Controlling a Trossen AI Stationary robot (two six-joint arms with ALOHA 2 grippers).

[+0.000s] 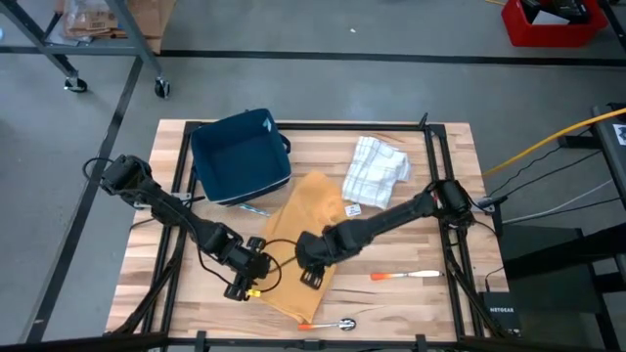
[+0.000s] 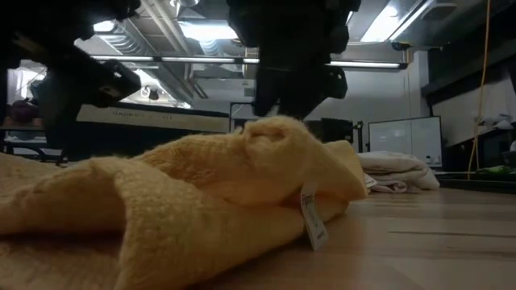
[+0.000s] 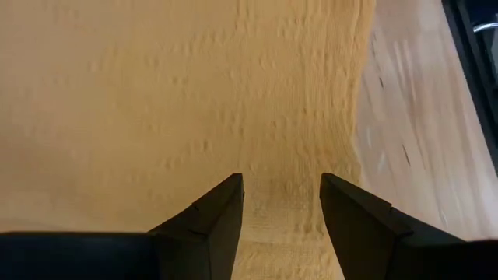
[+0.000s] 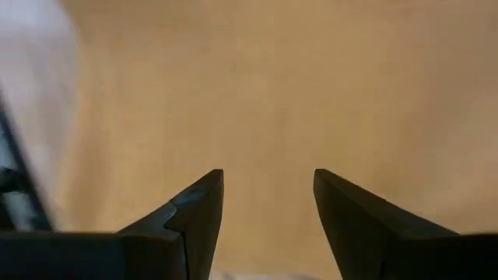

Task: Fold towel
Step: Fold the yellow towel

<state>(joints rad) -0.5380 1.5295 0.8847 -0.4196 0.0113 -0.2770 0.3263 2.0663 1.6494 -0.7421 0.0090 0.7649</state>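
Count on the table — one yellow towel (image 1: 305,235), one white checked cloth (image 1: 376,169), one blue bin (image 1: 239,154). Two arms, two grippers: left gripper (image 1: 256,279), right gripper (image 1: 311,269). Two small tools — orange-handled tool (image 1: 403,277), and second tool (image 1: 333,324), probably a spoon.

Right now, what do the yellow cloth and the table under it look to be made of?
The rumpled yellow-orange towel looks like soft terry cotton: nubbly looped surface, matte, sewn-in white tag. The pale wooden table looks like butcher-block planks: visible strips and grain, smooth with a slight sheen.
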